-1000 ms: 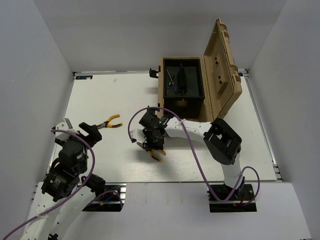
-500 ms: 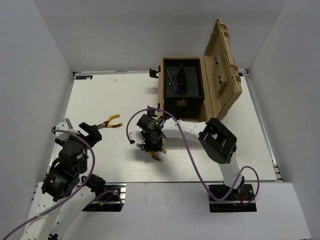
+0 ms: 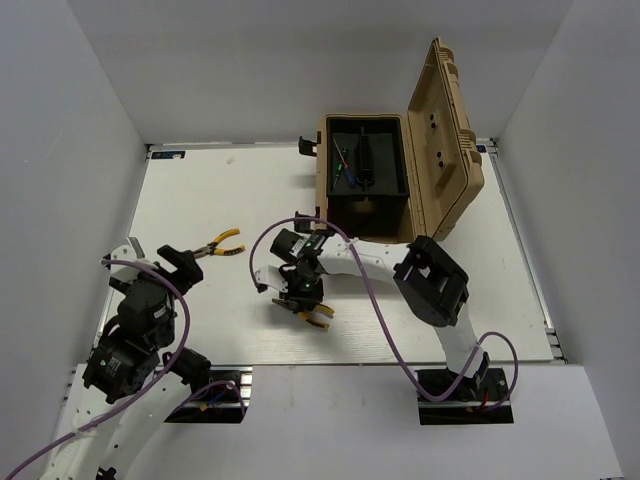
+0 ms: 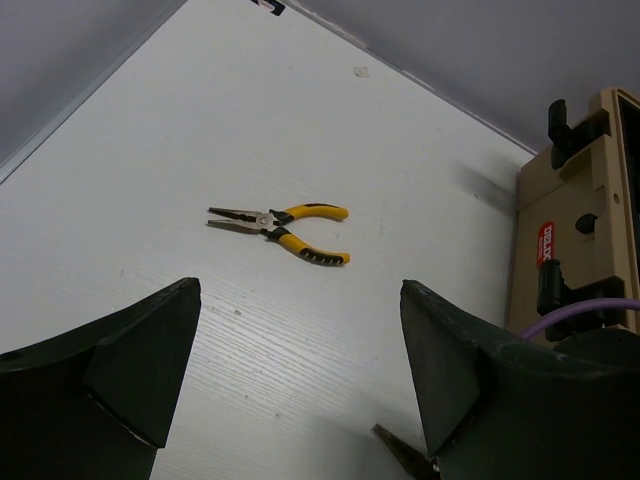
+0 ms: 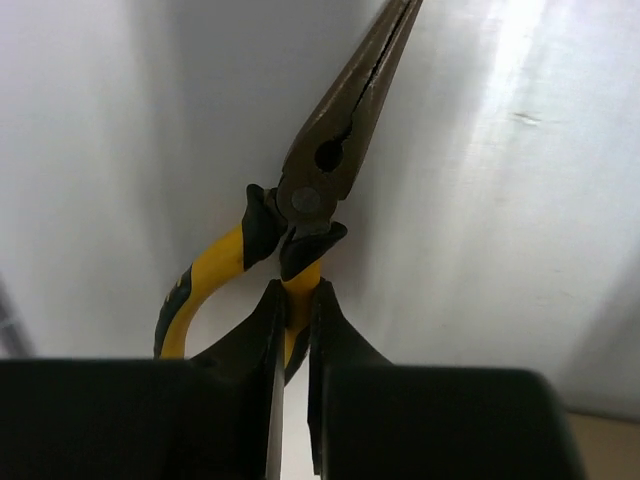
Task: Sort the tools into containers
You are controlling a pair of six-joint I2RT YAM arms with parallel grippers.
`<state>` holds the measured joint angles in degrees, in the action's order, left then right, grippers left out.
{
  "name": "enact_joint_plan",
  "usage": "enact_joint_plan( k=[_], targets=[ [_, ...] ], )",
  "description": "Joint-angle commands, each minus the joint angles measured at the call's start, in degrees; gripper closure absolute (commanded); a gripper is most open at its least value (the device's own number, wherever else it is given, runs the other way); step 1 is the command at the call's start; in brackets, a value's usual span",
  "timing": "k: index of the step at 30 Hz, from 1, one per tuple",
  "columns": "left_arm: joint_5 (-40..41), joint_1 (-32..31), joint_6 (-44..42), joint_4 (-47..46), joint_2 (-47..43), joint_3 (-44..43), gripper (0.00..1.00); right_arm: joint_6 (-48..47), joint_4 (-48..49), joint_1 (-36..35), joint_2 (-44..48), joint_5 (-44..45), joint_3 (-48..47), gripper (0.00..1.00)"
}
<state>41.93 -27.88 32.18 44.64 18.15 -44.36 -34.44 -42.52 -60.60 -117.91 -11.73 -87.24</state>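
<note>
Yellow-handled pliers [image 5: 322, 168] lie on the white table with their long nose pointing away, and my right gripper [image 5: 296, 296] is shut on one yellow handle just behind the pivot. From above, that gripper [image 3: 297, 300] sits mid-table, with the pliers' handles [image 3: 316, 317] poking out beside it. A second pair of yellow-handled pliers [image 4: 283, 227] lies on the table ahead of my left gripper [image 4: 298, 290], which is open and holds nothing. The tan toolbox [image 3: 324, 175] stands open at the back, its black inner tray [image 3: 382, 160] holding a few small tools.
The toolbox lid [image 3: 447, 135] stands upright to the right of the box. Black latches [image 4: 566, 118] stick out on the box's left side. White walls close in the table on the left, back and right. My left gripper [image 3: 181, 262] hovers near the second pliers [image 3: 222, 244].
My right gripper has shifted slightly toward the near edge, and its jaws have closed onto the pliers' handle. The left arm and the other pliers have not moved.
</note>
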Motion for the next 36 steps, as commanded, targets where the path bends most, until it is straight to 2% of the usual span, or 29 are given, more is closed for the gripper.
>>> enact_joint_plan(
  k=[1,4,8,12,16,17,22,23,26,32,36],
  targets=[
    [1.84,0.11,0.69,0.88,-0.4,0.33,0.09,1.12,-10.72,-1.63,1.1,-8.74,-7.05,1.0],
    [2.45,0.11,1.3,1.41,-1.01,0.33,0.09,1.3,-16.87,-2.86,2.68,-14.45,-13.03,1.0],
    [3.77,0.11,2.53,2.55,-2.15,0.33,0.09,2.18,-21.01,-3.73,4.44,-17.8,-21.55,1.0],
    [5.09,0.11,3.76,3.08,-3.21,-0.2,0.09,3.23,-19.71,-4.09,9.0,-16.85,-25.7,1.0],
    [6.23,0.11,4.28,3.08,-5.49,-0.2,0.09,5.43,-13.66,-3.3,12.34,-6.84,-27.19,1.0],
    [6.23,0.11,4.29,3.08,-6.02,0.32,0.09,5.61,-11.9,-3.04,13.66,-1.25,-27.19,1.0],
    [6.23,0.11,4.29,2.55,-7.52,0.85,0.09,6.75,-5.38,0.04,16.04,9.43,-30.09,1.0],
    [6.23,0.11,4.29,2.55,-7.52,0.85,0.09,6.32,-4.86,1.69,16.56,15.27,-30.88,1.0],
    [4.75,0.11,3.15,1.42,-4.89,0.85,0.09,4.12,1.36,5.48,17.09,23.99,-30.54,1.0],
    [2.63,0.11,1.92,0.36,-0.93,0.85,0.09,2.89,10.96,14.45,14.38,35.35,-31.15,1.0],
    [1.4,0.11,0.87,-0.26,-0.31,0.85,0.09,-2.36,19.38,20.24,10.43,45.7,-30.54,1.0]
  ],
)
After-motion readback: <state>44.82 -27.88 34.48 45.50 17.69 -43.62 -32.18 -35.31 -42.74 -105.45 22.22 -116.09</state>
